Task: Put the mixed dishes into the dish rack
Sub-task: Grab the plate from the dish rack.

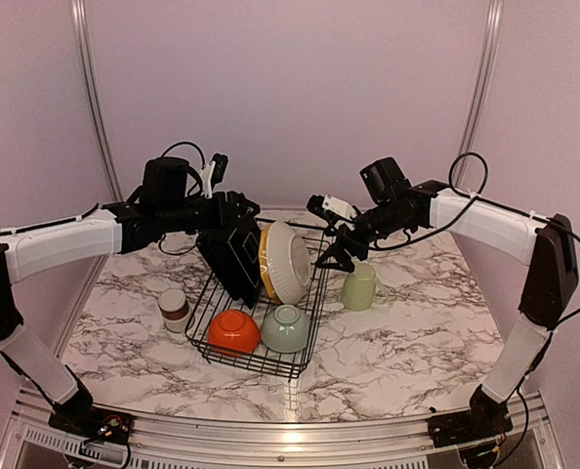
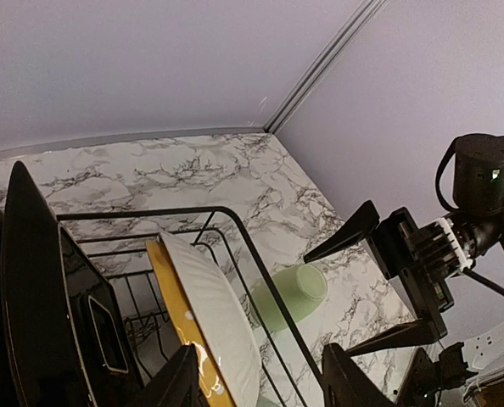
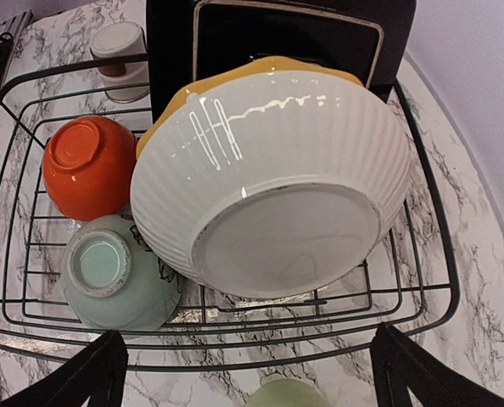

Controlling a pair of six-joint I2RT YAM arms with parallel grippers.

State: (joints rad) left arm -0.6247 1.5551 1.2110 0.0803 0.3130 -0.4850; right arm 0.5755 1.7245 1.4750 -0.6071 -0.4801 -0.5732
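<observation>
left gripper (image 2: 257, 373) loosened over the rack, right gripper (image 3: 250, 343) spread wide

left gripper hangs over the far left part of the dish rack (image 1: 314, 311), beside the tops of the black square plates (image 1: 233, 259). its fingers (image 2: 347, 383) stand apart and clamp nothing. from its wrist camera the upper rims of the yellow plate (image 2: 177, 307) and the white bowl (image 2: 218, 318) show between them. whether the near finger touches the plate's edge i cannot tell.

the right gripper faces the rack from the right with its jaws fully apart and nothing between them. it hovers above the rack's right rim.

the dish rack sits mid-tabletop (image 1: 417, 332), a little toward the left edge. the black square plates stand upright at its far left. the yellow plate stands on edge just beside them. the white bowl leans against the yellow plate, its ribbed underside and foot turned toward the right edge.

at the rack's near end, an orange bowl (image 1: 233, 330) and a pale green bowl (image 1: 285, 328) lie upside down, side by side.

the pale green mug (image 1: 359, 286) stands on the tabletop just outside the rack's right rim. the small cup (image 1: 173, 309) stands on the tabletop just outside the rack's left side.
</observation>
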